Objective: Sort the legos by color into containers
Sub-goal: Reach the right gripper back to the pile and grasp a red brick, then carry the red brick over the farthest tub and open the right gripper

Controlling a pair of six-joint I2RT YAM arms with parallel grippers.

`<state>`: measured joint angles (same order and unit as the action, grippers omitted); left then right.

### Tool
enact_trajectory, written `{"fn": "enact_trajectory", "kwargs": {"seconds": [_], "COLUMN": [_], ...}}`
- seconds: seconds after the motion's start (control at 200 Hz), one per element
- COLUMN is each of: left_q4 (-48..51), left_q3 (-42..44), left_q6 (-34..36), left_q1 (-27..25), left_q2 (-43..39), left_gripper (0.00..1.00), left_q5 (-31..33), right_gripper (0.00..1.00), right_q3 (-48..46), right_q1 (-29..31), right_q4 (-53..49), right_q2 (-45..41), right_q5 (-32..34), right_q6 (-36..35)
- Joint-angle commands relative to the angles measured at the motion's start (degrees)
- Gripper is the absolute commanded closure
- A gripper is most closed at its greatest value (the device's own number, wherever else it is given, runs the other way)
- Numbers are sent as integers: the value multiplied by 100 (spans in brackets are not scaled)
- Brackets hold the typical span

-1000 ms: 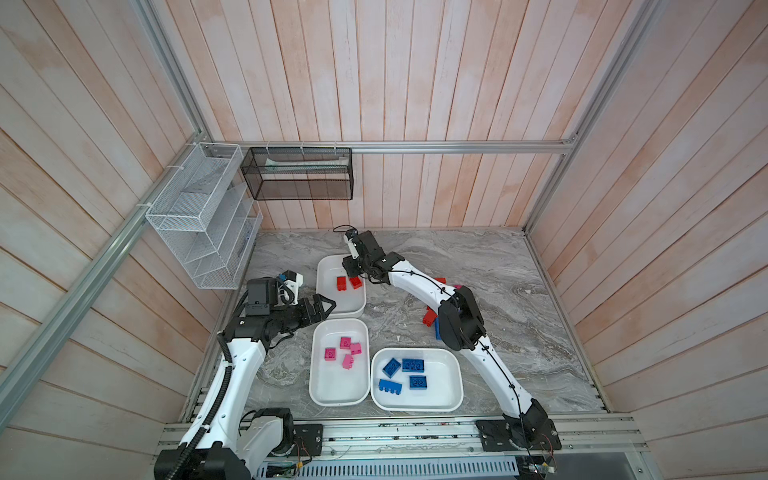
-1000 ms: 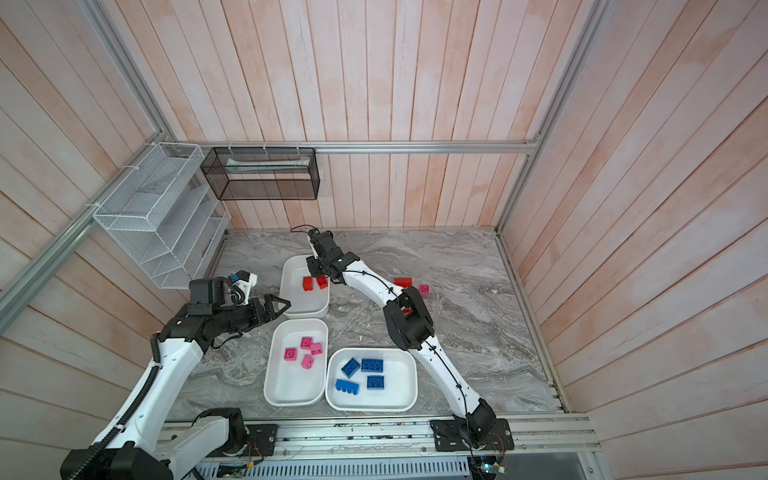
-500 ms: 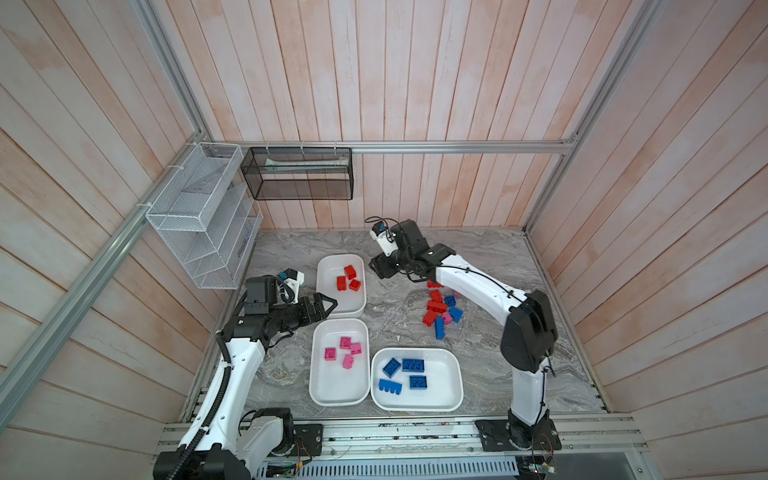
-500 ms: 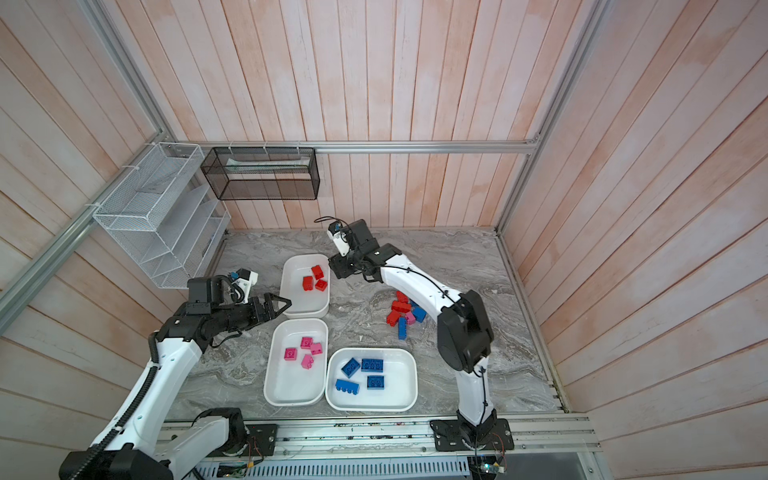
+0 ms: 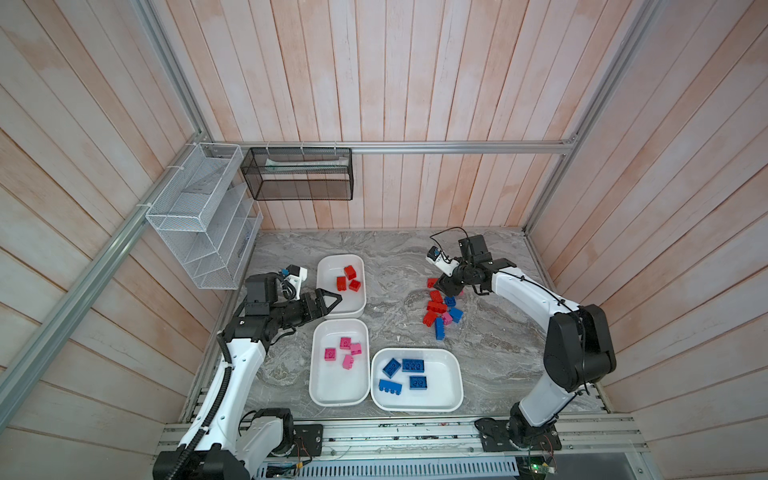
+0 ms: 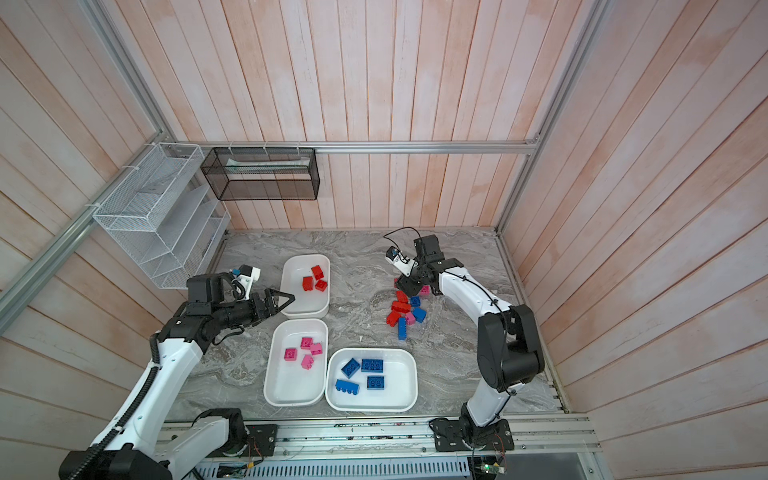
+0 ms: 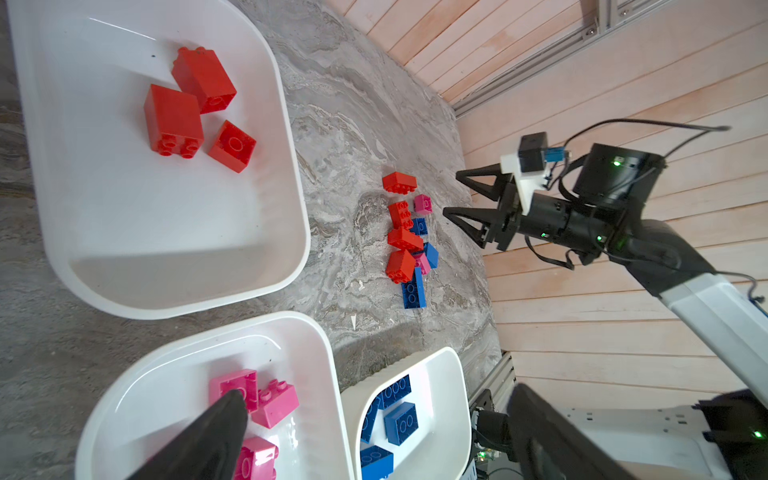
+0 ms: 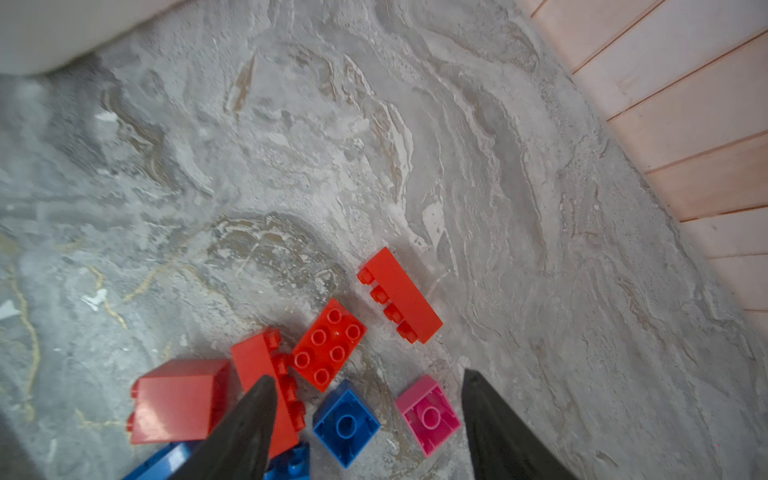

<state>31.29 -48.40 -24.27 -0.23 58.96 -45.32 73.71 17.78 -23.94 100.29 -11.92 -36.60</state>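
Just right of the counter's middle, your right tool point(image 8: 365, 419), spread and empty above crowded legos point(image 5: 441, 308), could pinch two colors together; left tool point(image 5: 328, 300) spread.

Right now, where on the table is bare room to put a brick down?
Bare marble lies between the red tub and the loose pile, and behind both up to the back wall. The pile under the open right fingers is crowded.

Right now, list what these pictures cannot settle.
- Loose pile: both top views too small for a count; right tool covers part in the right wrist view.
- Pink tub: left wrist view cuts it off; a left tool finger hides bricks.
- Black basket: mesh obscures contents.
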Motion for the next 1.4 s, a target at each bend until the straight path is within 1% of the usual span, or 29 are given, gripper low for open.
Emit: {"fn": "enact_trajectory", "kwargs": {"seconds": [0.0, 0.25, 0.36, 0.425, 0.54, 0.625, 0.715, 0.955, 1.01, 1.06, 1.1, 1.245, 1.305, 1.395], "left_q4": [-169, -211, -215, -177, -53, -2, -41, 24, 65, 114, 144, 332, 345, 351], "left_q3": [24, 6, 23, 7, -12, 20, 74, 94, 84, 60, 34, -114, -143, -168], "left_q6": [-113, -136, -131, -102, 10, 62, 31, 60, 87, 113, 125, 210, 209, 199], "left_q1": [-81, -162, -162, -166, -162, -163, -162, -163, -162, -167, -162, -146, -119, -55], "left_q2": [78, 221, 243, 243, 239, 226, 213, 180, 178, 178, 172, 169, 173, 108], "left_gripper": [0, 0, 0, 0, 0, 0, 0, 0, 0, 0, 0, 0, 0, 0], "left_q5": [-169, -159, -152, -129, -78, -29, -27, -10, -4, 6, 38, 409, 441, 508], "right_gripper": [32, 36, 38, 39, 41, 43, 48, 68, 74, 82, 87, 88, 88, 88], "right_q3": [307, 982, 1261, 1297, 1366, 1398, 1445, 1686, 1744, 1815, 1885, 1919, 1910, 1836], "right_q1": [-220, -345, -336, -331, -293, -293, -255, -201, -184, -161, -161, -12, 186, 600], "right_q4": [-183, -286, -412, -462, -560, -556, -531, -496, -563, -629, -688, -499, -389, -61], "right_q2": [469, 1320, 1614, 1731, 1901, 1965, 2078, 2317, 2336, 2328, 2293, 1863, 1673, 1441], "right_q5": [-5, -64, -300, -372, -233, -355, -385, -552, -595, -605, -652, -945, -1051, -1398], "right_q6": [-607, -1011, -1077, -1086, -1162, -1157, -1190, -1126, -1122, -1100, -1070, -773, -583, -181]}}
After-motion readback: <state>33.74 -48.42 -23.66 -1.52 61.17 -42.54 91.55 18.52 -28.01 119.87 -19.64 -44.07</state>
